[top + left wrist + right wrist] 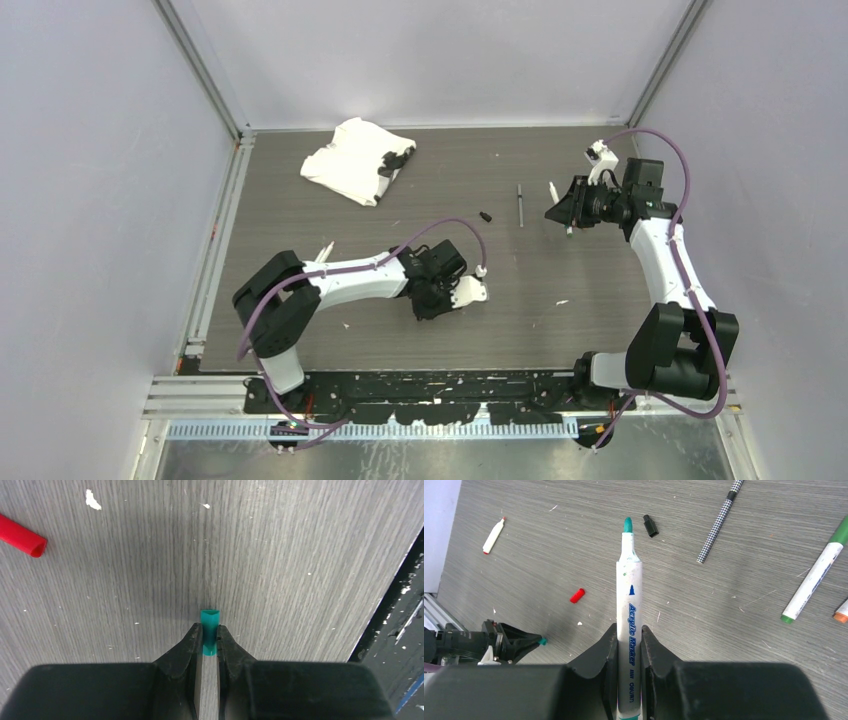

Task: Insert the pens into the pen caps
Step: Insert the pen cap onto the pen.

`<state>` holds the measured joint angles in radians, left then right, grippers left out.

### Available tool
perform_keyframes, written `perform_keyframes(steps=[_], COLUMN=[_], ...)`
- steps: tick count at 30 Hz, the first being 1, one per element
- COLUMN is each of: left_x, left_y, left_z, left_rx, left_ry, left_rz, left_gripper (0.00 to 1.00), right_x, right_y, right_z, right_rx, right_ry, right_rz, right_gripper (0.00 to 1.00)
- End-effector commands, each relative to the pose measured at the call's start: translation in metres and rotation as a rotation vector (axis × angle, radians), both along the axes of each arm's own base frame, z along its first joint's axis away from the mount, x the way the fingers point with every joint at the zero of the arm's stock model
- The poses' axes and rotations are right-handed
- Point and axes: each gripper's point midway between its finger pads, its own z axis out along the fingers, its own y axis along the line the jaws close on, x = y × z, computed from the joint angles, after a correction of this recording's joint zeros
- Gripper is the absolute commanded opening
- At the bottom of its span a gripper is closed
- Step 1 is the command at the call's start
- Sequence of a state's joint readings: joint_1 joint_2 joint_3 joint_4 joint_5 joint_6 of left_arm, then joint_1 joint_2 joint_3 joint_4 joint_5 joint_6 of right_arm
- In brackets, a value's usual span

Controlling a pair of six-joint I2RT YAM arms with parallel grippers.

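Observation:
My left gripper [210, 630] is shut on the teal cap [209, 617], which pokes out past the fingertips just above the table; a red cap [22, 536] lies to its far left. My right gripper [629, 630] is shut on a white pen with a teal tip [629, 580], tip pointing forward. On the table beyond it lie a black cap [650, 525], a red cap [577, 595], a slim dark patterned pen [719, 522], a red-tipped pen [494, 535] and a green-ended pen [819, 580]. In the top view the left gripper [430, 300] is mid-table and the right gripper [557, 212] at the right.
A crumpled white cloth [355, 160] lies at the back left. An orange-ended pen [841, 612] shows at the right edge of the right wrist view. The table's dark front edge [395, 625] is close to the left gripper. White flecks are scattered about.

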<state>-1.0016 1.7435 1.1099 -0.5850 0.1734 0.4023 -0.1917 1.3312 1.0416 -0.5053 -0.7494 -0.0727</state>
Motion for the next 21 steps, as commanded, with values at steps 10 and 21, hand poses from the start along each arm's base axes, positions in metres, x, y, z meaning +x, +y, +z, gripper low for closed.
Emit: perform_keyframes(steps=[10, 21], left_x=[0.042, 0.038], left_y=[0.002, -0.011], left_z=[0.017, 0.097], left_rx=[-0.049, -0.498], left_ry=[-0.178, -0.219], left_rz=[0.159, 0.446], left_gripper=[0.39, 0.39], right_x=[0.001, -0.002], right_y=[0.004, 0.005], right_z=[0.015, 0.021], right_rx=[0.02, 0.017], right_ry=[-0.048, -0.073], right_rz=[0.025, 0.034], right_gripper=[0.01, 0.01])
